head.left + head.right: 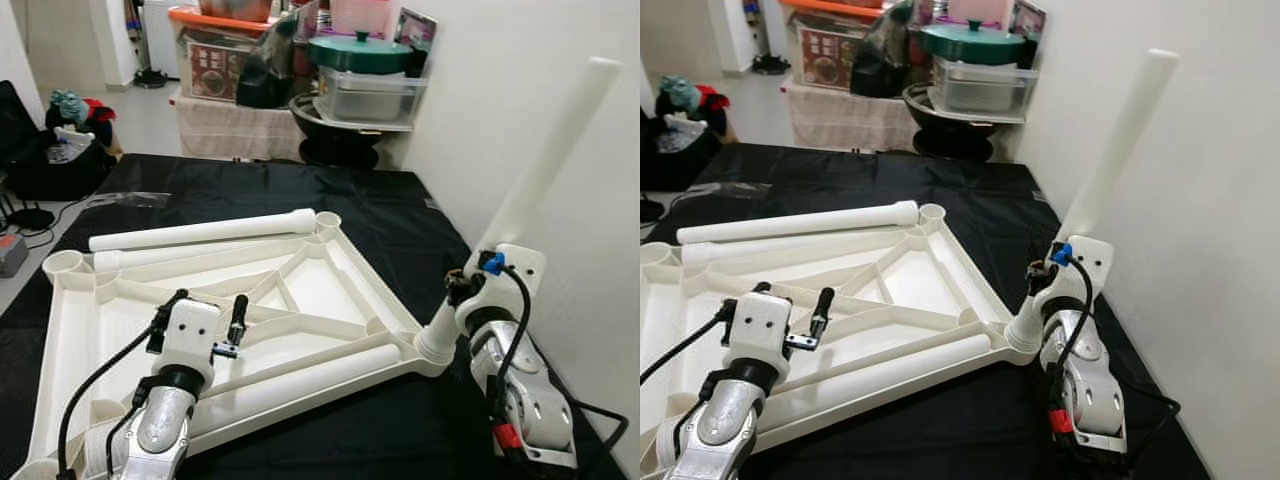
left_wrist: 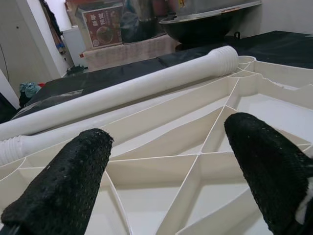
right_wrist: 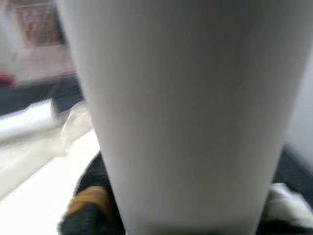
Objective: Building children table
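Your white table leg (image 1: pixel 545 160) stands seated in the near right corner socket of the upturned tabletop (image 1: pixel 300 290) on the black mat (image 1: pixel 390 215), long axis tilting up and rightward toward the wall; right gripper (image 1: pixel 465 285) jaws clamp its lower end; left gripper (image 1: pixel 205 320) jaws hover apart above the tabletop's ribs; two loose legs (image 1: pixel 200 232) lie along the far edge.

printed box (image 1: pixel 212 68), lettering too small to read

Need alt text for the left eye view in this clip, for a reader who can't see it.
The right gripper holds a white table leg tilted in the corner socket of an upturned white table top on a black mat. The open left gripper hovers over the top; two more legs lie along its far edge.
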{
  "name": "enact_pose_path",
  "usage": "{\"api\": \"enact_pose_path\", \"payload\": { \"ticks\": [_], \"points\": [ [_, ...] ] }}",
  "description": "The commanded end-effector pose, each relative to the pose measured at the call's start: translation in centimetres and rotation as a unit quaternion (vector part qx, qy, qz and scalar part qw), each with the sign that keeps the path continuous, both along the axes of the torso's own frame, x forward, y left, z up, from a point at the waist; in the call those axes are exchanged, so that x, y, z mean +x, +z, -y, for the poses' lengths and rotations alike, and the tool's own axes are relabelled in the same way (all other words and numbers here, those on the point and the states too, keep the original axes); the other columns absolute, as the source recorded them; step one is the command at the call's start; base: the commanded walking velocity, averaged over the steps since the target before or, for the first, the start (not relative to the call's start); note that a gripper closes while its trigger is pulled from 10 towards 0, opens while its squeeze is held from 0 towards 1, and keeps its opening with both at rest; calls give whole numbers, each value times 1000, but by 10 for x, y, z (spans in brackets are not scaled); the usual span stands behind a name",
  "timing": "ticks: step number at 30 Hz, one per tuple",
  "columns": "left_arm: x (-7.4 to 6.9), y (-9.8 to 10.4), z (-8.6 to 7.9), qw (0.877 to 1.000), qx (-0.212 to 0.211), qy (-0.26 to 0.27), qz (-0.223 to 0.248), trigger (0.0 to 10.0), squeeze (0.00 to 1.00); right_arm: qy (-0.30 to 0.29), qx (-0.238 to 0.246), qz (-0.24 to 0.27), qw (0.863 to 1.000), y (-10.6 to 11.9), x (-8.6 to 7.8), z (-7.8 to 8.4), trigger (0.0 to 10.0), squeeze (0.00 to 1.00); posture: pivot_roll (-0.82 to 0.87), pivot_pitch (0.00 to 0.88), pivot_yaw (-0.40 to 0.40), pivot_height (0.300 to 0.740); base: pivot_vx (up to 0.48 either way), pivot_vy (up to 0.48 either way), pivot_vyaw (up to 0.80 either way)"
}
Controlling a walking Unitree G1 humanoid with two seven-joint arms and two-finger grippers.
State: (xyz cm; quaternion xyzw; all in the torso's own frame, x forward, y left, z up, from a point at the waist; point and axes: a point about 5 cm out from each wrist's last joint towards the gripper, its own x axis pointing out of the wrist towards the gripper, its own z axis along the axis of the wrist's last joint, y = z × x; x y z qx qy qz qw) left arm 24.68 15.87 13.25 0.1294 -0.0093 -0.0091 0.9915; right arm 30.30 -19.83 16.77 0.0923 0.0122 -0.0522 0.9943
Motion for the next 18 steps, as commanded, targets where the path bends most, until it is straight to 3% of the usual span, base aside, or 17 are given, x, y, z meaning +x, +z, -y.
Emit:
{"api": "enact_pose_path", "payload": {
  "ticks": [1, 2, 5, 8, 9, 10, 11, 12, 13, 14, 16, 17, 18],
  "points": [
    [0, -3, 0, 1000, 3, -3, -9, 10000, 0, 15, 15, -30, 999, -13, 0, -1, 10000, 1000, 98, 0, -97, 740, 0, 0, 0],
    [1, -3, 0, 1000, 2, -3, -10, 10000, 0, 51, 23, -2, 998, -2, 2, 0, 10000, 0, 96, 0, -97, 740, 0, 0, 0],
    [1, -3, 0, 1000, 1, -4, -10, 10000, 0, 80, 20, 39, 996, 12, 4, 0, 10000, 0, 91, 0, -96, 740, 0, 0, 0],
    [1, -4, 1, 1000, 0, -4, -11, 10000, 0, 214, -17, 106, 971, 39, -1, -5, 10000, 0, 93, 0, -98, 740, 0, 0, 0],
    [1, -4, 1, 1000, 0, -4, -11, 10000, 0, 214, -17, 106, 971, 39, -1, -5, 10000, 0, 93, 0, -98, 740, 0, 0, 0],
    [0, -4, 3, 1000, 0, -6, -12, 10000, 0, 313, -34, 113, 942, 44, -11, -10, 10000, 0, 93, 0, -98, 740, 0, 0, 0],
    [0, -4, 3, 1000, 0, -6, -12, 10000, 0, 313, -34, 113, 942, 44, -11, -10, 10000, 0, 93, 0, -98, 740, 0, 0, 0],
    [-1, -5, 3, 1000, 1, -6, -12, 10000, 0, 369, -41, 113, 922, 45, -18, -13, 10000, 0, 93, 0, -98, 740, 0, 0, 0],
    [-2, -5, 4, 1000, 1, -5, -12, 10000, 0, 453, -46, 111, 884, 46, -31, -18, 10000, 0, 111, 0, -113, 740, 0, 0, 0],
    [-2, -5, 4, 1000, 1, -5, -12, 10000, 0, 453, -46, 111, 884, 46, -31, -18, 10000, 0, 111, 0, -113, 740, 0, 0, 0],
    [-3, -5, 4, 1000, 1, -3, -11, 10000, 0, 509, -38, 109, 853, 45, -41, -22, 10000, 0, 111, 0, -113, 740, 0, 0, 0],
    [-3, -5, 4, 1000, 1, -3, -11, 10000, 0, 509, -38, 109, 853, 45, -41, -22, 10000, 0, 111, 0, -113, 740, 0, 0, 0],
    [-3, -5, 4, 1000, 1, -2, -11, 10000, 0, 524, -33, 110, 844, 45, -44, -24, 10000, 0, 112, 0, -113, 740, 0, 0, 0]
  ]
}}
